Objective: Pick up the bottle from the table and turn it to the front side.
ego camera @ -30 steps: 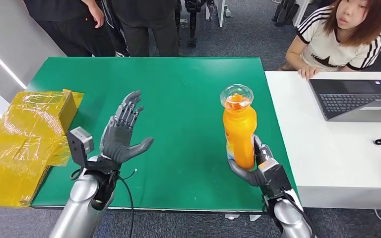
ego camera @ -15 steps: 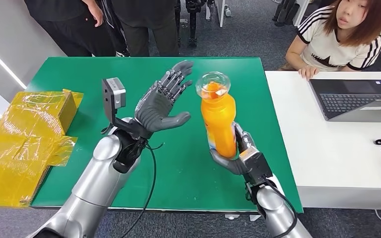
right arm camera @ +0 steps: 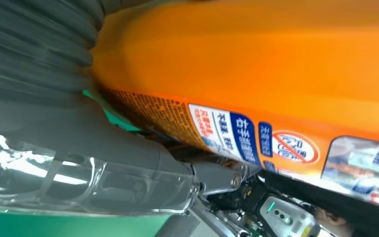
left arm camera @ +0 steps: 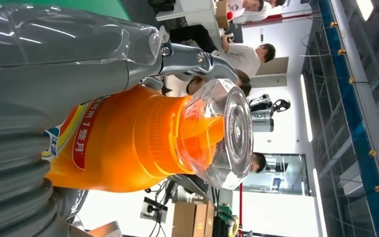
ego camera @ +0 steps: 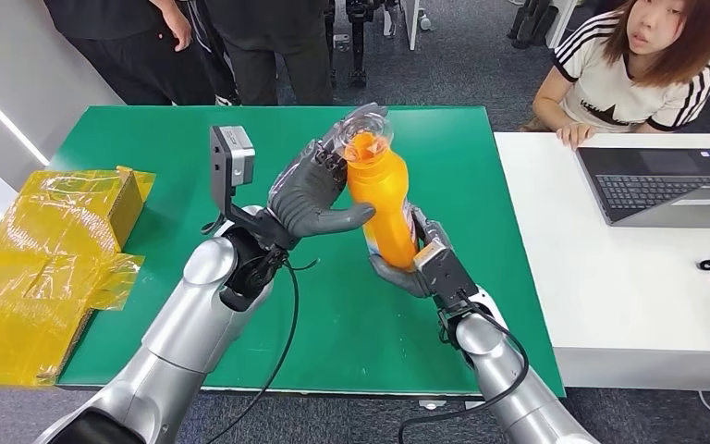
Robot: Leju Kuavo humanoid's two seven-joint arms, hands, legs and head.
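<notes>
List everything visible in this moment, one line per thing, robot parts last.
Orange plastic bottle with clear faceted cap: one, orange, lifted above the green table between both hands, tilted.
Green table: one, green, in front of the robot.
Yellow film-wrapped package: one, yellow, at the green table's left edge.
White desk: one, white, right of the green table.
Grey open laptop: one, grey, on the white desk.
Seated person in striped white shirt: one, behind the white desk.
Standing people in dark clothes: at least two, beyond the table's far edge.
Left hand: one, dark grey, around the bottle's upper part.
Right hand: one, dark grey, gripping the bottle's lower part.
</notes>
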